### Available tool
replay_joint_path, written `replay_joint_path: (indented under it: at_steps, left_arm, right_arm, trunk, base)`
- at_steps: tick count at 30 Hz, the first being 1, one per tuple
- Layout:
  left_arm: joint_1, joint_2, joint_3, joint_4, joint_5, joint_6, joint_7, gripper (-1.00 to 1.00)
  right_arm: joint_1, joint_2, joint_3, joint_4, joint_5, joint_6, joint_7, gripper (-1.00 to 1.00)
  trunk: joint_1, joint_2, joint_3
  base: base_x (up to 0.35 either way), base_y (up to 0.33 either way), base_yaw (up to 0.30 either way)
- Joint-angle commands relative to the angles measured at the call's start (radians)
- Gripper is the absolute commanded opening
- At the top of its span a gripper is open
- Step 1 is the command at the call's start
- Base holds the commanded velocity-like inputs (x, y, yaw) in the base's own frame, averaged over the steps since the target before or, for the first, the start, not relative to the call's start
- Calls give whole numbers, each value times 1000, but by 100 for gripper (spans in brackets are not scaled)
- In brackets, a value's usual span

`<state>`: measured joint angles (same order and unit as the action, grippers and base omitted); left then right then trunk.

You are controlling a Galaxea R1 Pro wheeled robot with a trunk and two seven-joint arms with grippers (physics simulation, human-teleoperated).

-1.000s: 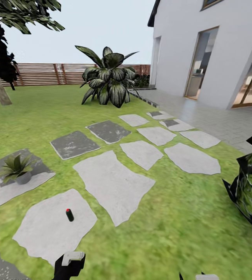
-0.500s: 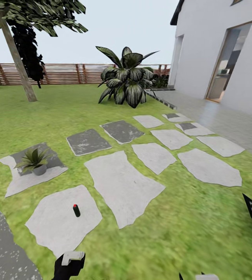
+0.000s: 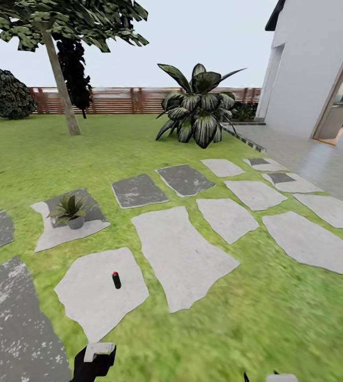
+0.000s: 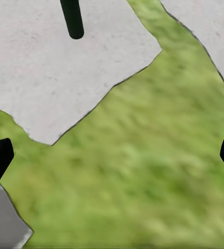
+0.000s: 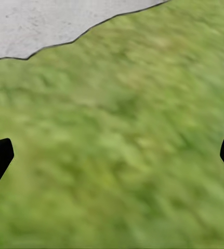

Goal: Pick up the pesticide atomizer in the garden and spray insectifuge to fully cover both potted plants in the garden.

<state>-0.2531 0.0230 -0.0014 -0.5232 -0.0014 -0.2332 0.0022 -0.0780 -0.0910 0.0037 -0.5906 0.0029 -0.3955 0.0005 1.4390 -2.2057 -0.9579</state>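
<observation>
The pesticide atomizer (image 3: 116,280), a small dark cylinder with a red top, stands upright on a pale stepping stone (image 3: 99,297) in the garden lawn; its dark body (image 4: 72,18) also shows in the left wrist view. A potted plant (image 3: 70,210) with pointed green leaves in a grey pot sits on a stone farther back and to the left. My left gripper (image 4: 112,155) hangs open over grass just short of the atomizer's stone, holding nothing. My right gripper (image 5: 112,155) is open over bare grass. Both arms' ends (image 3: 94,361) peek in at the head view's lower edge.
Several grey and white stepping stones (image 3: 182,254) cross the lawn. A big dark-leaved shrub (image 3: 198,109) stands at the back by the slatted fence (image 3: 118,101). A tree trunk (image 3: 60,85) and a round bush (image 3: 4,94) stand back left. The house wall (image 3: 319,63) and its paved terrace lie right.
The camera has turned left: everything slid rightward in the picture, the round bush came into view at left and the dark foliage at right left it. The arms hold the same pose.
</observation>
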Motion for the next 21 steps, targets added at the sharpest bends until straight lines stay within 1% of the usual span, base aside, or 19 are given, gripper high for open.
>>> replay_joint_path:
  at_steps: [1,5,21]
  left_arm:
    - [-1,0,0,1,0,-3,0,100]
    - [0,0,-1,0,0,-3,1,100]
    - [0,3,0,0,0,-3,1,100]
  right_arm:
    - [0,-1,1,0,0,-3,0,100]
    - [0,-1,1,0,1,-3,2,100]
    - [0,1,1,-1,0,-3,2,100]
  trunk:
    - [0,0,-1]
    - [0,0,-1]
    - [0,0,-1]
  base:
    - [109,-160,181]
    - [132,-164,84]
    - [152,-168,2]
